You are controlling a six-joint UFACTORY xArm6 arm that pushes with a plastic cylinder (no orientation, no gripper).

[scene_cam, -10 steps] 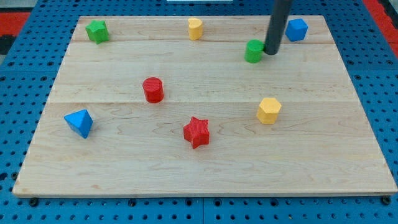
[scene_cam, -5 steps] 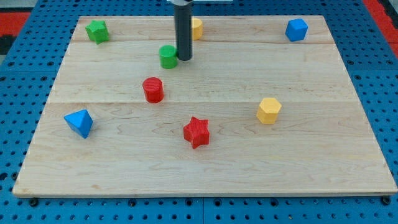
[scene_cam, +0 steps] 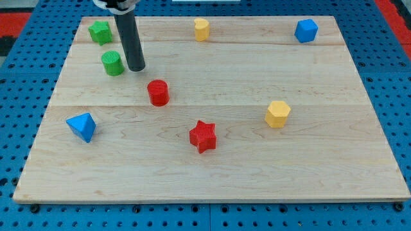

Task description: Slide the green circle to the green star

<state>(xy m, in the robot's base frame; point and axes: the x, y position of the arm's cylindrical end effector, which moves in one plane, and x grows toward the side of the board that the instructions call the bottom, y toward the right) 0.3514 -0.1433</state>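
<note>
While the rod stands upright near the board's top left corner, my tip (scene_cam: 136,67) rests on the wood just to the right of the green circle (scene_cam: 113,63), very close to it, though whether the two touch cannot be told. With no jaws on the rod, my tip clamps nothing. The green circle sits a little below and to the right of the green star (scene_cam: 99,31), which lies close to the top left corner of the wooden board (scene_cam: 334,160); the two green blocks are near each other but apart. Below and to the right of my tip, the red cylinder (scene_cam: 158,92) stands left of the board's middle. Along the top edge, the yellow block (scene_cam: 201,29) sits near the centre and the blue block (scene_cam: 306,30) lies towards the top right corner. Close to the left edge, about halfway down, is the blue pyramid (scene_cam: 82,126). Near the middle of the board is the red star (scene_cam: 203,136), and to its right, slightly higher, is the yellow hexagon (scene_cam: 277,113).
</note>
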